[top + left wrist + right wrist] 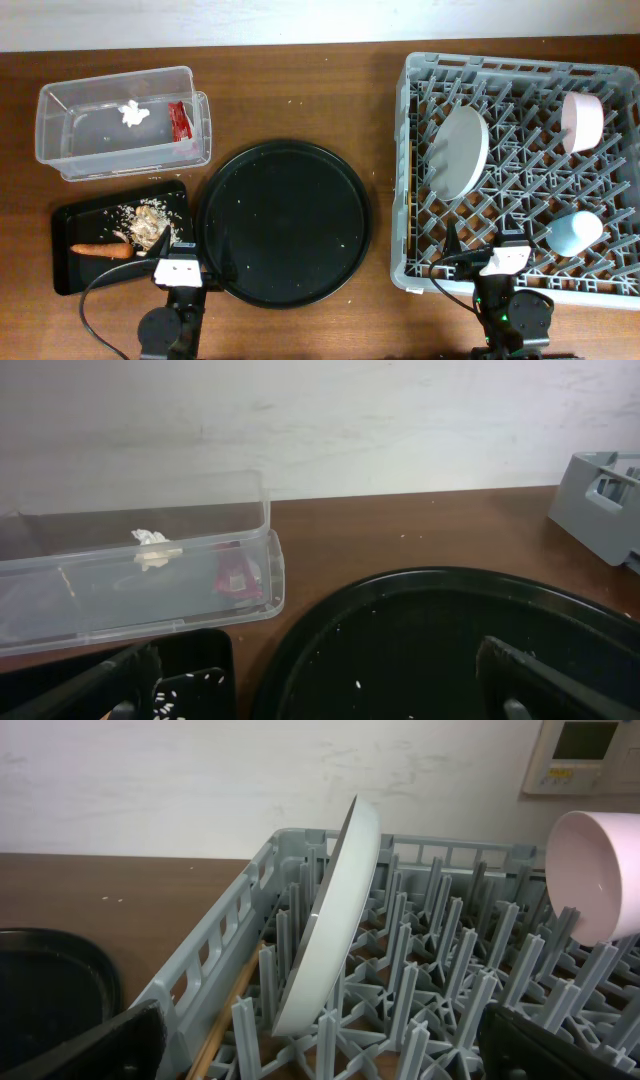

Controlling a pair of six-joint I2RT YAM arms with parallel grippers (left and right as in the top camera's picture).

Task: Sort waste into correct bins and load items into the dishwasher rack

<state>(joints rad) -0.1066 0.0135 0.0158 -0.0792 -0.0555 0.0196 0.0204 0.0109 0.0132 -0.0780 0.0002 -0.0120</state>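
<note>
Nearest us, left gripper (pixel 318 668) and right gripper (pixel 320 1032) gape wide, empty. Just beyond, carrot (pixel 100 250) and food scraps (pixel 150 226) lie on the flat black tray (pixel 68 216). The cup (pixel 575 232) sits in the rack (pixel 412 92), with what we take for chopsticks (pixel 228 1025) by its left wall. Farther back, plate (pixel 461 151) and bowl (pixel 582 122) lean among pegs; tissue (pixel 133 114) and wrapper (pixel 180 120) sit in the clear tub (pixel 58 152).

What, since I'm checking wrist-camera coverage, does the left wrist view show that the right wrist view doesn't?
Only the left wrist view: the clear tub holding the white tissue and the red wrapper, plus a corner of the flat black tray with scattered crumbs.
Only the right wrist view: the plate standing on edge between pegs, the pink bowl on its side, and chopsticks low against a wall of the grey rack.
Both: the round black tray, part of that rack, brown table, white wall.
</note>
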